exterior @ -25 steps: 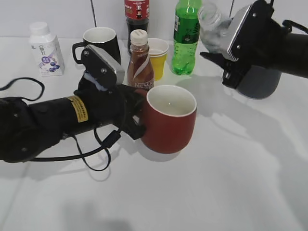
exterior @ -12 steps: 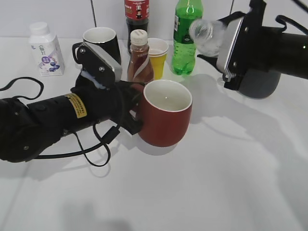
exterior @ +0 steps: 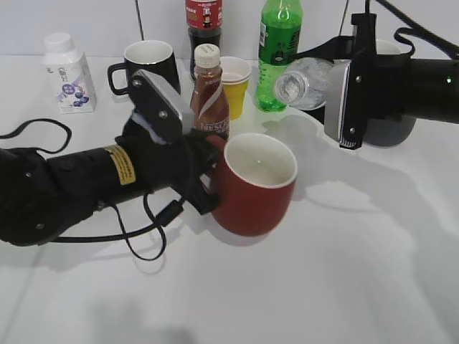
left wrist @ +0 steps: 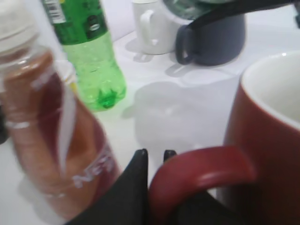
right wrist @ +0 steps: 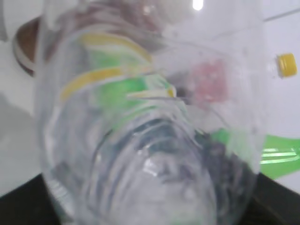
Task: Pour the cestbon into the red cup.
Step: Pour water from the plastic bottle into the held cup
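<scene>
The red cup (exterior: 254,188) is tilted at the middle of the table, white inside showing. My left gripper (exterior: 204,179) is shut on its loop handle (left wrist: 197,171), with one black fingertip (left wrist: 139,161) beside it. My right gripper (exterior: 337,100) is shut on the cestbon (exterior: 305,81), a clear ribbed bottle held nearly level, its open mouth pointing left, above and right of the cup's rim. The bottle (right wrist: 150,126) fills the right wrist view between the black jaws at its lower corners.
A brown Nescafe bottle (exterior: 209,93) stands just behind the cup. A yellow paper cup (exterior: 235,84), a green bottle (exterior: 277,57), a black mug (exterior: 147,64), a cola bottle (exterior: 204,21), a white milk bottle (exterior: 68,73) and a dark grey mug (exterior: 391,125) stand at the back.
My right gripper has lowered and tipped the cestbon from slanted up to nearly level, mouth moving left toward the cup. My left gripper has shifted the red cup slightly right and tilted it.
</scene>
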`<state>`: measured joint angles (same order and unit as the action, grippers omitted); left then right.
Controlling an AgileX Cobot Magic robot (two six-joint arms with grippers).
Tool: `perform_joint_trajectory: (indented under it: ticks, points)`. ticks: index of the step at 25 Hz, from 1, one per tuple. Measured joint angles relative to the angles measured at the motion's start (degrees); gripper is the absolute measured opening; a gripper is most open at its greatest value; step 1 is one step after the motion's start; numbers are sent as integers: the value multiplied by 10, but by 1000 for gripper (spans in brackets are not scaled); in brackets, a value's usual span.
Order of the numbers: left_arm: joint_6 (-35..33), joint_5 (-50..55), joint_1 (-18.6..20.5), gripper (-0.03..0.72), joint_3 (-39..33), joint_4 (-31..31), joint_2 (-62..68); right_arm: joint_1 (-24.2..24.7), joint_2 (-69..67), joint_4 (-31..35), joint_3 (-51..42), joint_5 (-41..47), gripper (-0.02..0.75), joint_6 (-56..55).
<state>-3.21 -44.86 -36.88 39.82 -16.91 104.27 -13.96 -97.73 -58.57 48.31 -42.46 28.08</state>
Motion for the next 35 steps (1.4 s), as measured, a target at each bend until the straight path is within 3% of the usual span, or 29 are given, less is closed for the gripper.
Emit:
perform_joint_trajectory:
  ticks: [6, 20, 35]
  points:
    - [0, 0, -14, 61, 0, -19, 0, 0, 0, -31, 0, 0, 480, 28]
    - [0, 1, -14, 61, 0, 15, 0, 0, 0, -44, 0, -1, 480, 127]
    - [1, 0, -15, 61, 0, 12, 0, 0, 0, -1, 0, -17, 480, 209]
